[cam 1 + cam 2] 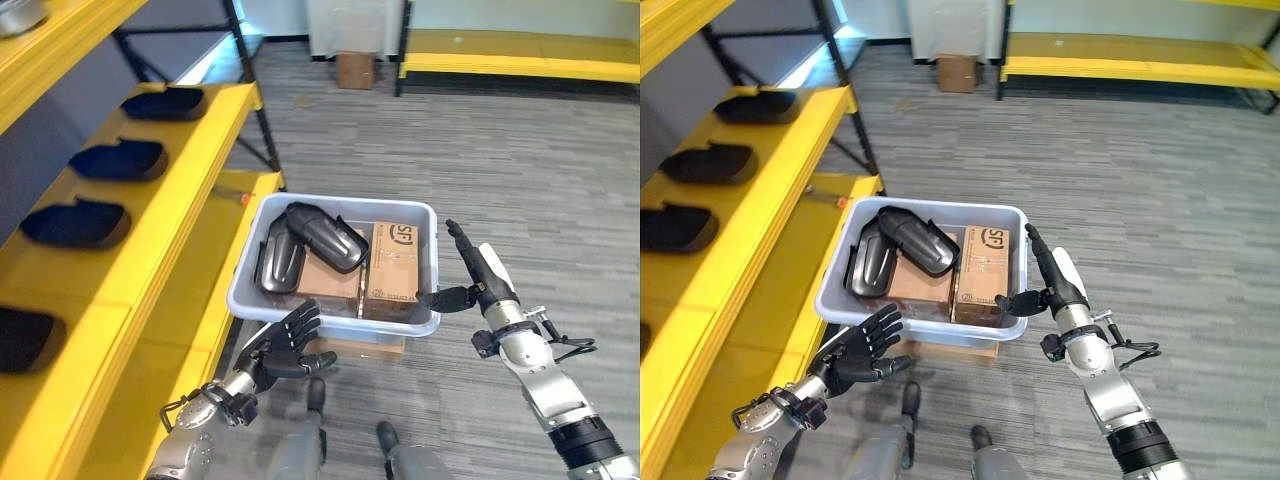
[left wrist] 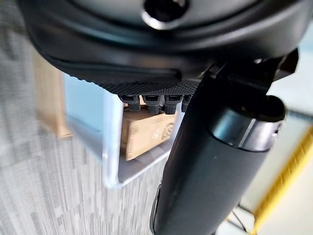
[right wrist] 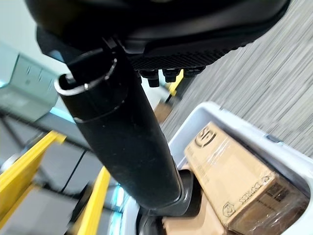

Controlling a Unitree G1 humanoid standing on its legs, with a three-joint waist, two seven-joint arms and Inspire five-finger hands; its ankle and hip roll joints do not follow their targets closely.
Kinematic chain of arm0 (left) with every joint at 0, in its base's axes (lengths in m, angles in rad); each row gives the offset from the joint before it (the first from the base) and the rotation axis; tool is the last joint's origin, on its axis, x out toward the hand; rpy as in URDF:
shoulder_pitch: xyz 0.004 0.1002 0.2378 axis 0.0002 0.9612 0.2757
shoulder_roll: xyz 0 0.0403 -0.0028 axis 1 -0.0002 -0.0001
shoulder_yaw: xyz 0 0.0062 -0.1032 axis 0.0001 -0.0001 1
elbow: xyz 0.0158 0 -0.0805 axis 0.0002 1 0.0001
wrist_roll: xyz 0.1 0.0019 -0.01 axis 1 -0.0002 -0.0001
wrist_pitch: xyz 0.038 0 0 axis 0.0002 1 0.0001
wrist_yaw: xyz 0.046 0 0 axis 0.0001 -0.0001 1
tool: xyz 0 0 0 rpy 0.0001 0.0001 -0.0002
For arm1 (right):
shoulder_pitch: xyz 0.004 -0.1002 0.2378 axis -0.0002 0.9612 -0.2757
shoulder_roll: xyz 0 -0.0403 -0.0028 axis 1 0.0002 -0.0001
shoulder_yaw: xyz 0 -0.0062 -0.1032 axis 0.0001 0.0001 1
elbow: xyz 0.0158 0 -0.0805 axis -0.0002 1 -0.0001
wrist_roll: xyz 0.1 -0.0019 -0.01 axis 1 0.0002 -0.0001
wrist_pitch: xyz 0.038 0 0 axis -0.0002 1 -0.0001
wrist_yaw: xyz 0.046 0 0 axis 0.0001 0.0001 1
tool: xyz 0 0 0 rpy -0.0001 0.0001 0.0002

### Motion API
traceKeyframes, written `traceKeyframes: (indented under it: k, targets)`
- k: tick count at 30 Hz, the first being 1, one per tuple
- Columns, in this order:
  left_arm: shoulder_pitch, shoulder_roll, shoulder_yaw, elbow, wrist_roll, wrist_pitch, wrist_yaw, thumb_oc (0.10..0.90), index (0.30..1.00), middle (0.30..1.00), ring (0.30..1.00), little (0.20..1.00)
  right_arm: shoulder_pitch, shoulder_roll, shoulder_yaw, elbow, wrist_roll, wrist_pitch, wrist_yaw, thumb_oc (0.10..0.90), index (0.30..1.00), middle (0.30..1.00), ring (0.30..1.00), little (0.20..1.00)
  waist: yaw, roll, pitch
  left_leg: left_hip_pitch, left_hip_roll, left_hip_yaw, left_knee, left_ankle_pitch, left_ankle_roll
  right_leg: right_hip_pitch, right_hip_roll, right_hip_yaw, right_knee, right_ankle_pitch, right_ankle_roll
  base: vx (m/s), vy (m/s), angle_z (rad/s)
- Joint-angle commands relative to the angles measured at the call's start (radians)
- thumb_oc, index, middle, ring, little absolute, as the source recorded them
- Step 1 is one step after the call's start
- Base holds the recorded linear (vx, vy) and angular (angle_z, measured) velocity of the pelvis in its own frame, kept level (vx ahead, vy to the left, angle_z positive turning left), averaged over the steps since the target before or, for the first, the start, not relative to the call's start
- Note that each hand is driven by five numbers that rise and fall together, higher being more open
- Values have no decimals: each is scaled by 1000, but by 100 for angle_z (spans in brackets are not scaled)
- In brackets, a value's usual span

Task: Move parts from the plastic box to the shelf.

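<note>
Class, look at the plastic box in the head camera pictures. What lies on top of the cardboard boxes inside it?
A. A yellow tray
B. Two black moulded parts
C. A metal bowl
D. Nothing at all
B: two black moulded parts rest on the cardboard boxes inside the plastic box, while both open hands, left hand and right hand, hold nothing.

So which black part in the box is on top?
The bigger part, lying slantwise across the cartons; the other part stands lower against the box's left wall.

Two black parts (image 1: 310, 245) lie atop cardboard boxes in plastic box (image 1: 420, 213); shelf (image 1: 180, 190) beside.
</note>
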Motion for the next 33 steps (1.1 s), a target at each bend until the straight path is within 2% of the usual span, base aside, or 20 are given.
traceKeyframes:
  k: [1,12,17,23,24,26,27,28,30,31,32,33]
  targets:
    - [13,24,3,-78,10,-119,-29,900,1000,1000,1000,1000,-86,28,18,-81,23,-96,-34,900,1000,1000,1000,1000,18,-45,-71,-58,-8,12,12,38,11,123,54,-144,-105,-32,-54,143,32,-50]
    - [7,36,7,-114,-3,-88,-27,900,1000,1000,1000,1000,-101,34,6,-93,20,-75,-64,900,1000,1000,1000,1000,34,-39,-68,-32,-58,22,31,-27,52,59,21,-209,-114,-12,-44,73,26,3]
    - [22,39,12,-131,-3,-81,-22,900,1000,1000,1000,1000,-118,33,-2,-100,-17,-70,-60,900,1000,1000,1000,1000,43,-39,-65,-12,-67,24,36,-48,69,36,5,-228,-104,-4,-37,74,42,0]
    - [14,47,20,-137,-24,-90,-31,900,1000,1000,1000,1000,-143,14,-7,-109,-90,-93,-52,900,1000,1000,1000,1000,54,-46,-63,-26,-70,44,63,-68,86,25,-4,-249,-50,-37,-36,73,107,-8]
    - [15,50,28,-138,-22,-78,-46,900,1000,1000,1000,1000,-142,9,-11,-115,-89,-88,-49,900,1000,1000,1000,1000,59,-54,-71,-30,-76,52,71,-77,97,27,2,-253,-17,-54,-36,97,91,-12]
    - [16,47,34,-137,-16,-68,-57,900,1000,1000,1000,1000,-138,8,-14,-123,-97,-88,-41,900,1000,1000,1000,1000,59,-57,-76,-16,-76,49,65,-82,110,-2,8,-257,80,-38,-25,104,110,-17]
    - [19,48,38,-142,-21,-56,-75,900,1000,1000,1000,1000,-134,9,-13,-128,-108,-93,-30,900,1000,1000,1000,1000,61,-58,-77,-6,-75,53,58,-86,120,-28,7,-262,177,-18,-13,155,158,-17]
    - [32,45,41,-146,-2,-45,-90,900,1000,1000,1000,1000,-123,21,-4,-129,-128,-104,-19,900,1000,1000,1000,1000,67,-56,-77,15,-75,58,59,-100,139,-95,-13,-291,384,40,18,137,133,-10]
    - [50,44,38,-157,14,-49,-86,900,1000,1000,1000,1000,-127,24,2,-130,-136,-110,-10,900,1000,1000,1000,1000,72,-54,-73,31,-71,59,52,-100,143,-138,-36,-297,442,71,25,101,59,-27]
    - [60,51,33,-168,2,-51,-61,900,1000,1000,1000,1000,-134,26,8,-126,-143,-126,9,900,1000,1000,1000,1000,81,-55,-70,43,-68,72,49,-104,141,-161,-88,-322,416,94,26,72,-36,-52]
    - [58,60,31,-172,-17,-53,-46,900,1000,1000,1000,1000,-150,25,15,-117,-137,-141,18,900,1000,1000,1000,1000,89,-56,-64,51,-59,83,43,-106,135,-161,-130,-341,319,95,24,46,-230,-72]
    - [35,78,33,-171,-35,-52,-33,900,1000,1000,1000,1000,-192,18,27,-103,-127,-142,22,900,1000,1000,1000,1000,97,-55,-50,59,-40,80,32,-110,123,-149,-168,-349,129,98,26,14,-268,-69]
